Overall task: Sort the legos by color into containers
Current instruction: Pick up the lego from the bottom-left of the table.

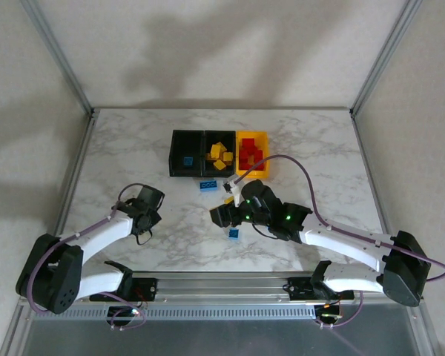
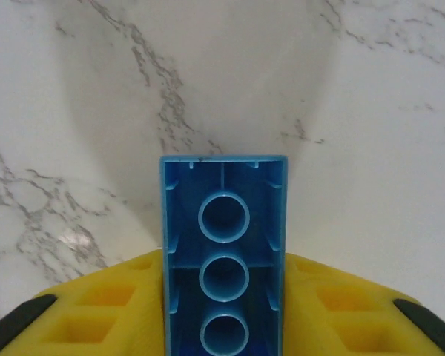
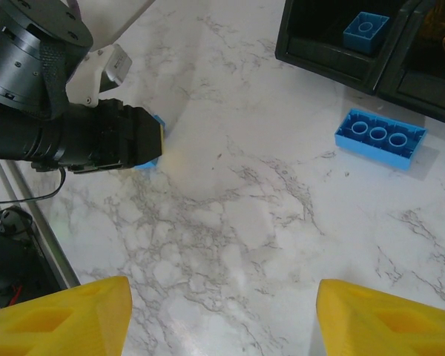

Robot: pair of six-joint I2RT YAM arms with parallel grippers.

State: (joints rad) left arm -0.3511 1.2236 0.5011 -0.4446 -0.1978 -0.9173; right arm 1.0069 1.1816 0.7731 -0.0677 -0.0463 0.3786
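Note:
My left gripper (image 2: 224, 261) is shut on a blue lego (image 2: 224, 245), held underside up between the yellow fingers (image 2: 96, 311) just above the marble. In the top view the left gripper (image 1: 150, 202) hovers at the table's near left. My right gripper (image 3: 224, 291) is open with only bare marble between its fingers; from above the right gripper (image 1: 219, 216) sits at the near centre. Another blue lego (image 3: 380, 135) lies loose in front of the containers. The left black bin (image 1: 175, 154) holds one blue lego (image 3: 365, 31), the middle black bin (image 1: 208, 136) yellow legos, the yellow-orange bin (image 1: 265, 138) red ones.
A small blue lego (image 1: 234, 233) lies on the marble table (image 1: 133, 148) by the right arm's wrist. The left gripper's black body (image 3: 74, 137) shows in the right wrist view. Metal frame posts (image 1: 67, 74) stand at the far corners.

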